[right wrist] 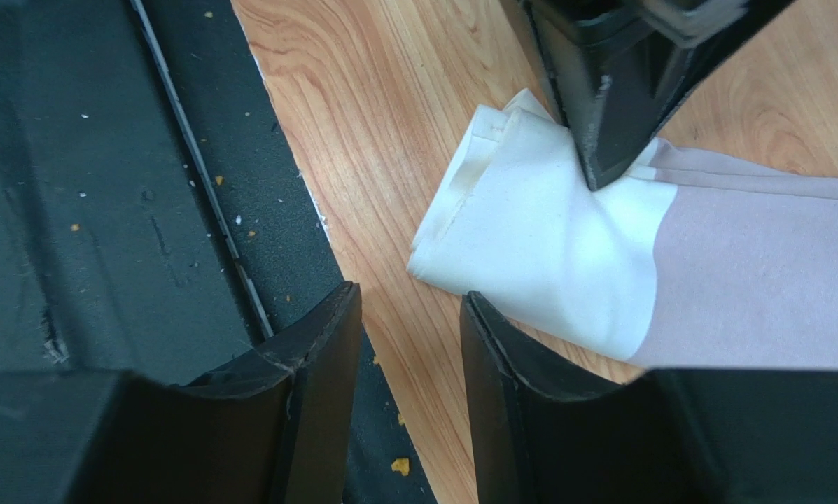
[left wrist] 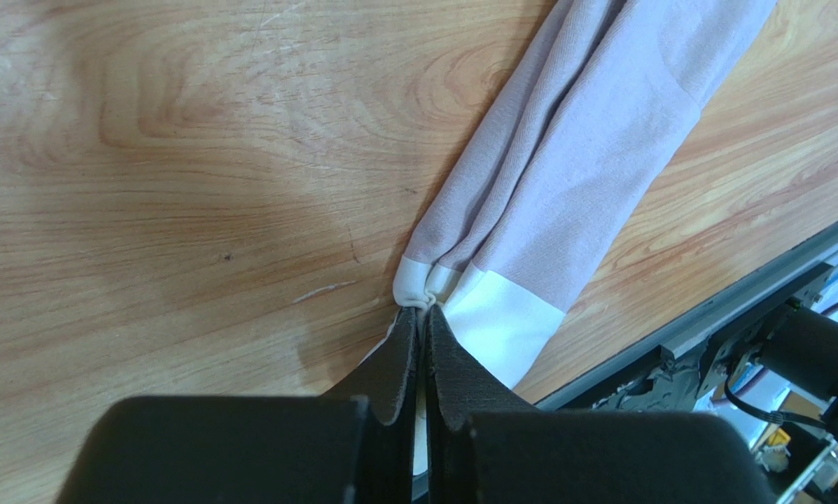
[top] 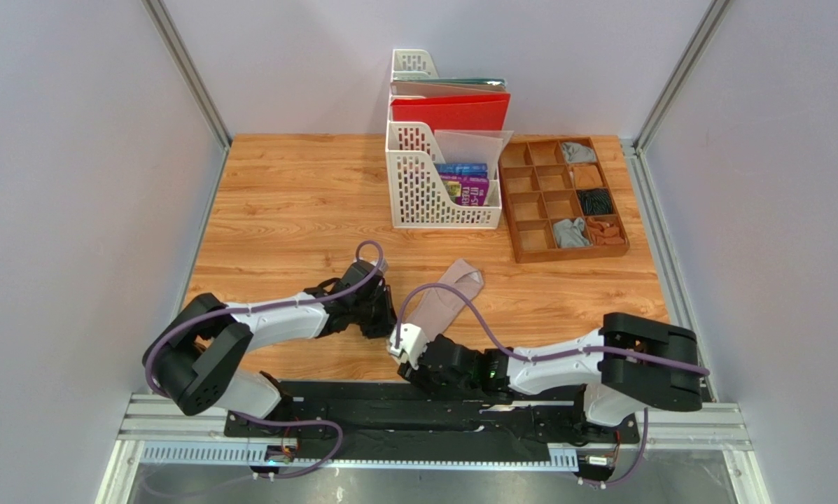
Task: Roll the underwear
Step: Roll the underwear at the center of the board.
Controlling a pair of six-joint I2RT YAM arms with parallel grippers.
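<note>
The underwear [top: 446, 296] in play is the pale pinkish-beige garment, folded lengthwise into a long narrow strip with soft creases running along it and a cream band [right wrist: 544, 257] across its near end. In the left wrist view [left wrist: 570, 179] the layered edges of that band bunch into a small curl. The strip lies flat on the wooden table [top: 286, 210], on the near side of the white file rack [top: 439, 179] and well apart from it. It runs on a slant, with the far end nearer the rack. The left gripper [left wrist: 425, 315] is closed tight, its tips pinching the curled corner of the cream band against the tabletop. The right gripper [right wrist: 407, 299] is about half open with nothing between its fingers, which hover over the table edge just beside the band's near corner; bare wood shows in the gap. Just to the right of the rack stands a wooden divider tray [top: 521, 215] with small cloth bundles, grey, tan and dark, in some of its right-hand compartments. On the near side of the rack, past the strip, lies the black base plate [top: 391, 404].
</note>
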